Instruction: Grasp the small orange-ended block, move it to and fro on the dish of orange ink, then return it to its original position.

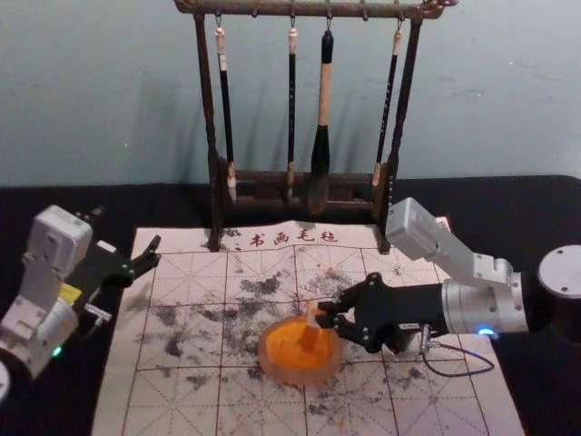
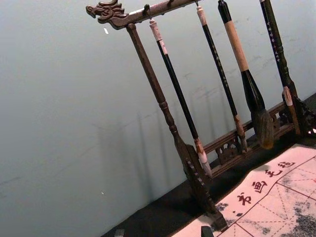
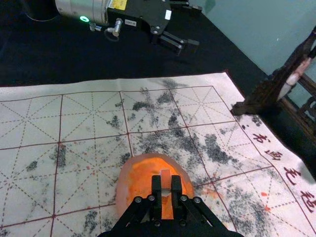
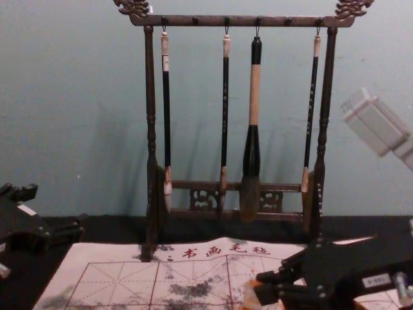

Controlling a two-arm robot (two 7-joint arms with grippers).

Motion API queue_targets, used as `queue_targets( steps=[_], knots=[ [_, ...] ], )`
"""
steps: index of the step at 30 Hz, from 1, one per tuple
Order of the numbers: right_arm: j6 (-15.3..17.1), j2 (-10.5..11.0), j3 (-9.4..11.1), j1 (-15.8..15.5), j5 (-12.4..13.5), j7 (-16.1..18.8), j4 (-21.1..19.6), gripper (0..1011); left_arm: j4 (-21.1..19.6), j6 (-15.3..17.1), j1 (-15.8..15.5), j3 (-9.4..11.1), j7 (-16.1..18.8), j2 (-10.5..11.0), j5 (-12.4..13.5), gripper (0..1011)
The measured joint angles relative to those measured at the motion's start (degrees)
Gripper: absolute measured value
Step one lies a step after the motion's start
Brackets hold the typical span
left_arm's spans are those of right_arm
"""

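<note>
Inking is judged to be the step in hand: the small orange-ended block [image 1: 311,320] is at the dish of orange ink [image 1: 264,360], over its right-hand part as seen in the head view, with its lower end overlapping the orange pool. Contact between that end and the ink is likely, though the pictures do not settle it. Right gripper [image 1: 327,315] reaches in beside the dish with its jaws closed down on the block, one on either side, parted by no more than the block's width. Left gripper [image 3: 193,27] is parked at the left side of the calligraphy mat [image 1: 427,409], its jaws spread wide with nothing between them. Block condition: small, squared and narrow, pale and slightly translucent toward the held part, stained orange at the lower end; it stands near upright. Next move calls for short, level strokes to and fro within the rim, grip unchanged and pressure light, as a hard push could slide the dish or twist the block. Return to its original position remains to be done; any loose ink should be left in the dish first, to avoid drips on the mat.
</note>
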Motion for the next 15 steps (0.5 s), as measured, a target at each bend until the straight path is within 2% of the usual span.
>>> queue_targets(
  steps=[15],
  knots=[
    [0.2, 1.9, 0.5, -1.5, 0.4, 0.3, -3.1, 84, 0.0, 0.0, 0.0, 0.0, 0.0, 0.0, 0.0, 1001]
  ],
)
